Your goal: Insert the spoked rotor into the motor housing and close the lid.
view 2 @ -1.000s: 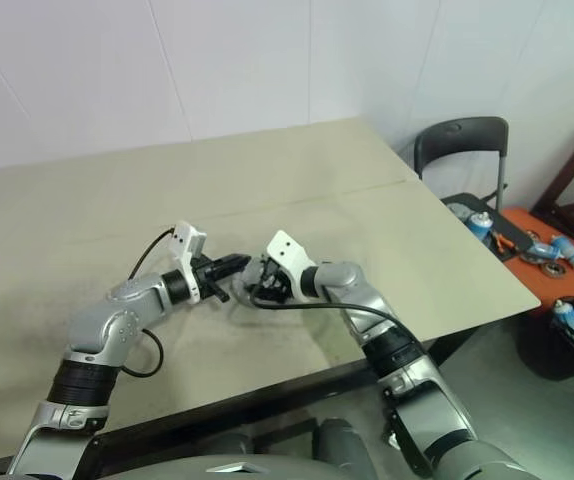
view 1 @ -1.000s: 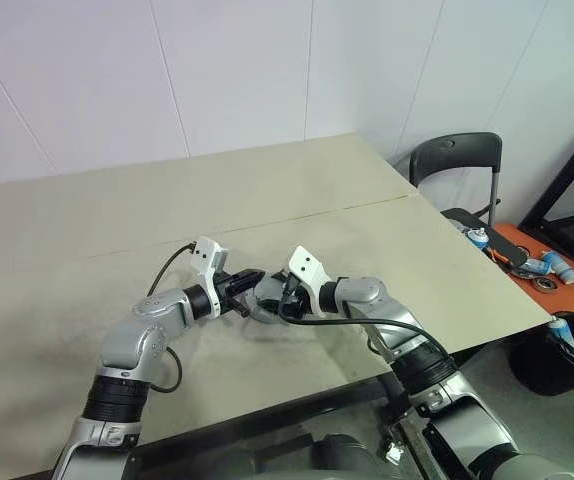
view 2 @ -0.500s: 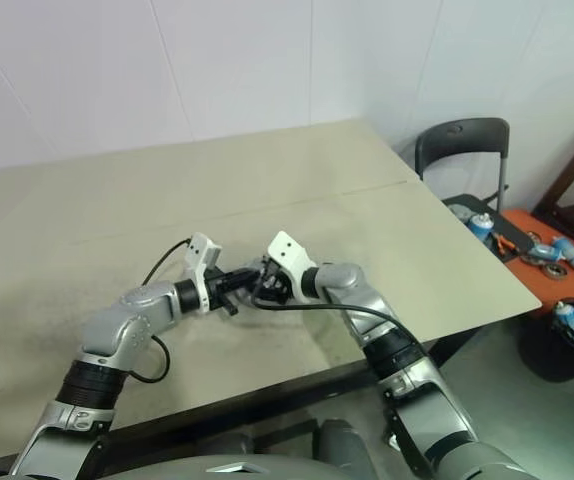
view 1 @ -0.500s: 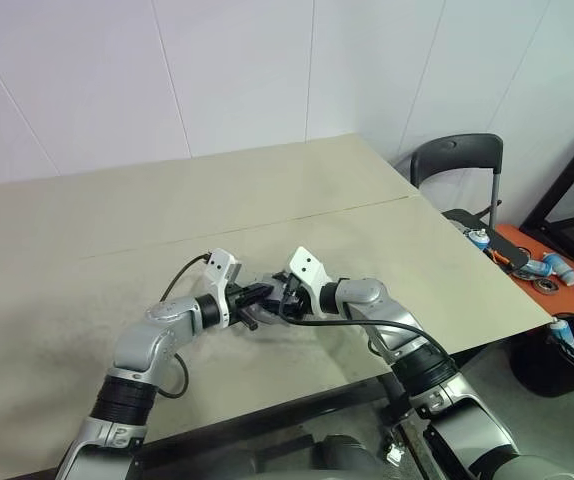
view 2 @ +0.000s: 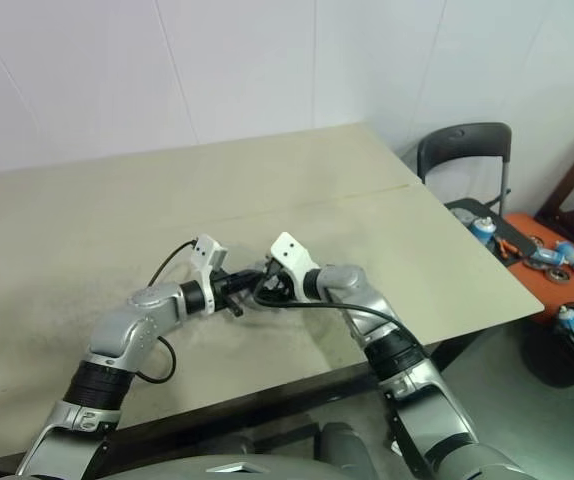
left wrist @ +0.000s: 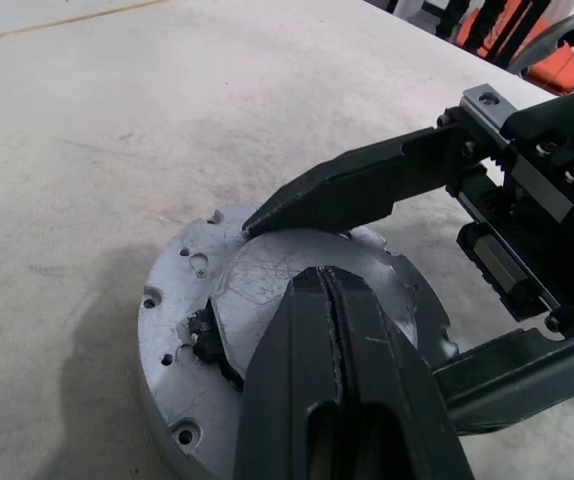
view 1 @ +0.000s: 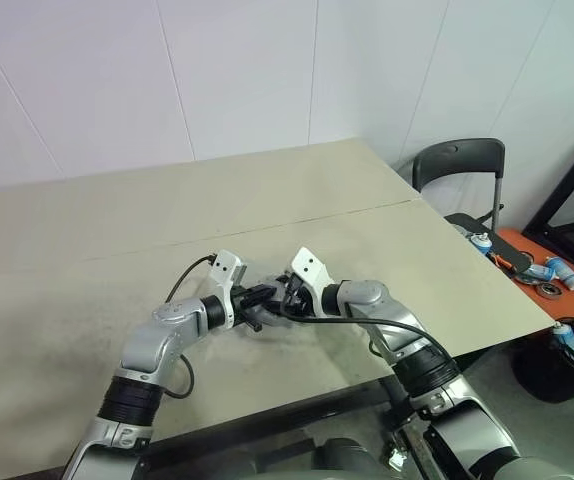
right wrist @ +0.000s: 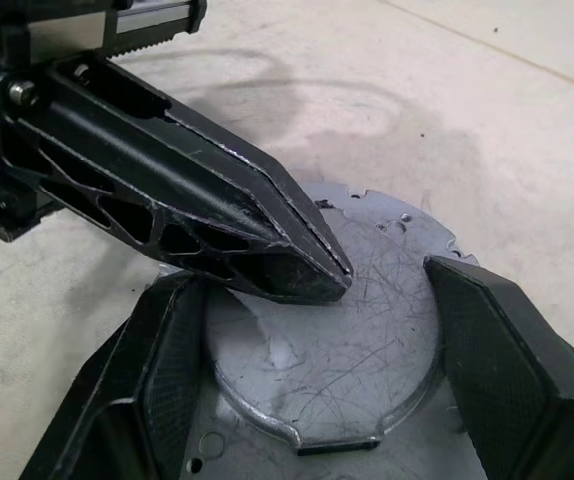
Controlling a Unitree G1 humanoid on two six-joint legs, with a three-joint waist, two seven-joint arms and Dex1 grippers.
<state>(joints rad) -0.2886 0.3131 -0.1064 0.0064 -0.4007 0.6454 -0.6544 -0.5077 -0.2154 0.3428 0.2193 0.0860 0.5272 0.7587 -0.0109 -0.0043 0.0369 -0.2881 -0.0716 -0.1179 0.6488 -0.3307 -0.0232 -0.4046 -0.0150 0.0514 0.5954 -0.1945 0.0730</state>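
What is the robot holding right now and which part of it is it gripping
The right gripper clasps the lid by its rim, on the motor housing. The shut left gripper holds nothing.

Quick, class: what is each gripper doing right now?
Left gripper: shut, holding nothing, tips over the lid.
Right gripper: fingers on either side of the lid; grip cannot be told.

Beige table (view 1: 117,220), black chair (view 1: 457,165), possibly spray cans (view 1: 557,268)

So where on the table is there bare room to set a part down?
The table lies bare from the seam to the wall, and on both sides of the arms. It is crowded at the lid and motor housing, where both end effectors meet.
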